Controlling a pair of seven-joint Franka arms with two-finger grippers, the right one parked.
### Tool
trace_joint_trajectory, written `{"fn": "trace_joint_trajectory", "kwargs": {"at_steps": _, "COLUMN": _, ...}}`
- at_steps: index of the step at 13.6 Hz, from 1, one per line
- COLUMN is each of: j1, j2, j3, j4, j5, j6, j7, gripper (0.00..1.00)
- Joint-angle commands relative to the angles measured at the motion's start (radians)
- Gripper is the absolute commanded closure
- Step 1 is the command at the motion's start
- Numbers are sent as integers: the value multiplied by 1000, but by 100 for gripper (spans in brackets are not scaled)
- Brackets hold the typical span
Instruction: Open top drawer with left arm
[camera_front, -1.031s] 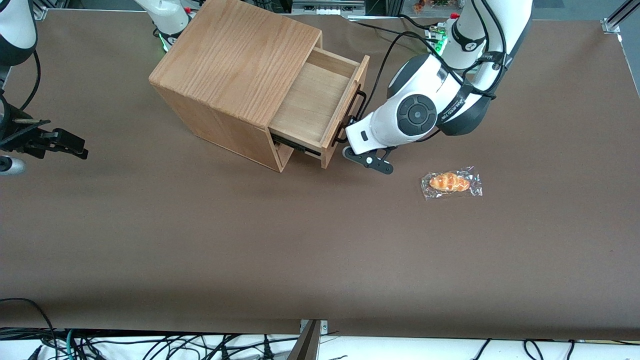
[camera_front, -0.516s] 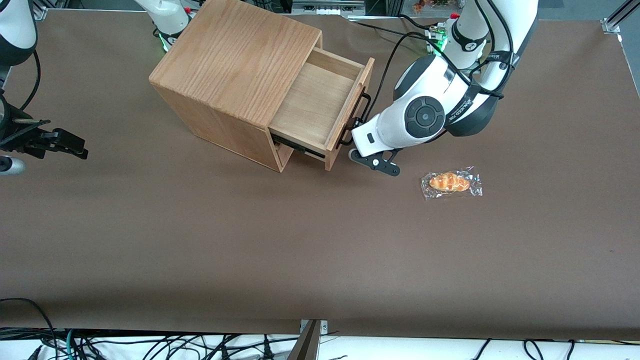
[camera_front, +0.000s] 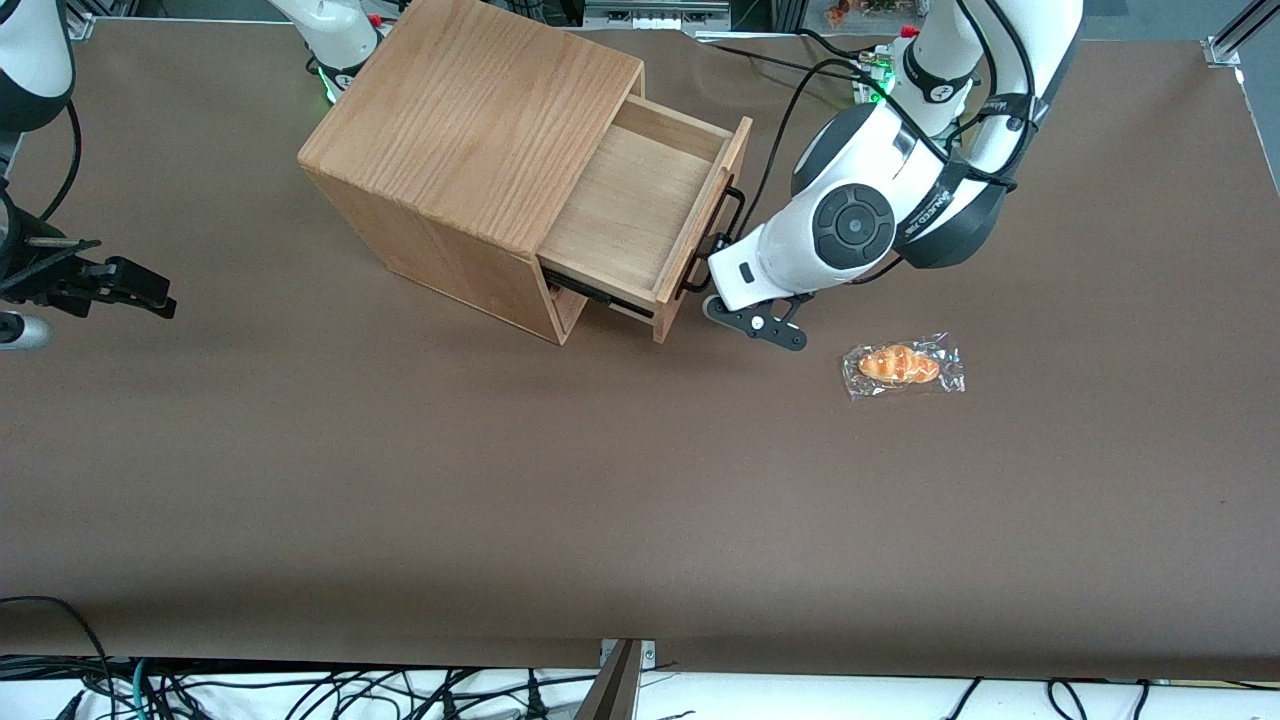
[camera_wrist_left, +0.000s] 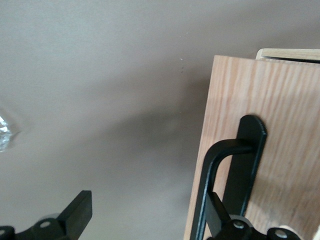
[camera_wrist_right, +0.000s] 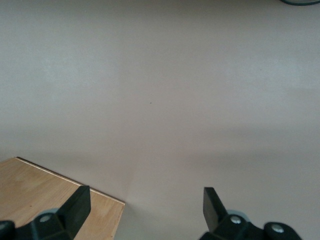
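The top drawer (camera_front: 640, 205) stands pulled well out of the wooden box (camera_front: 470, 120), and its light-oak inside is bare. Its black bar handle (camera_front: 728, 215) runs along the drawer front (camera_wrist_left: 270, 100). The left arm (camera_front: 850, 225) reaches down to the handle from the working arm's end of the table. My gripper (camera_wrist_left: 147, 217) is open at the handle (camera_wrist_left: 212, 165). One finger (camera_wrist_left: 220, 215) sits between the bar and the drawer front. The other finger (camera_wrist_left: 75, 212) hangs free over the brown table, well apart from the drawer.
A wrapped bread roll (camera_front: 902, 365) lies on the brown table (camera_front: 640, 480), nearer to the front camera than the left arm; its wrapper's edge (camera_wrist_left: 4, 135) shows in the left wrist view. A corner of the box's top (camera_wrist_right: 50, 200) shows in the right wrist view.
The drawer has slid a little farther out of the box, and the left arm's gripper has moved with the handle toward the working arm's end of the table.
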Motion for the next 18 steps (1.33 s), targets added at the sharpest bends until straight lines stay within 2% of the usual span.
{"fn": "trace_joint_trajectory", "kwargs": {"at_steps": 1, "j1": 5, "j2": -32, "j3": 1, "j4": 4, "j5": 11, "j6": -39, "j7": 4, "gripper": 0}}
{"fn": "trace_joint_trajectory", "kwargs": {"at_steps": 5, "j1": 29, "j2": -52, "j3": 6, "j4": 46, "j5": -3, "j6": -120, "j7": -15, "gripper": 0}}
{"fn": "trace_joint_trajectory", "kwargs": {"at_steps": 7, "j1": 57, "j2": -73, "j3": 39, "j4": 53, "j5": -2, "j6": -137, "j7": -12, "gripper": 0}}
{"fn": "trace_joint_trajectory", "kwargs": {"at_steps": 10, "j1": 57, "j2": -84, "j3": 148, "j4": 117, "j5": 1, "j6": -201, "j7": -6, "gripper": 0}}
{"fn": "trace_joint_trajectory", "kwargs": {"at_steps": 14, "j1": 56, "j2": -104, "j3": 318, "j4": 156, "j5": 50, "j6": -252, "j7": 2, "gripper": 0}}
{"fn": "trace_joint_trajectory", "kwargs": {"at_steps": 16, "j1": 54, "j2": -103, "j3": 380, "j4": 171, "j5": 102, "j6": -246, "j7": 81, "gripper": 0}}
{"fn": "trace_joint_trajectory", "kwargs": {"at_steps": 18, "j1": 54, "j2": -101, "j3": 447, "j4": 174, "j5": 106, "j6": -238, "j7": 142, "gripper": 0}}
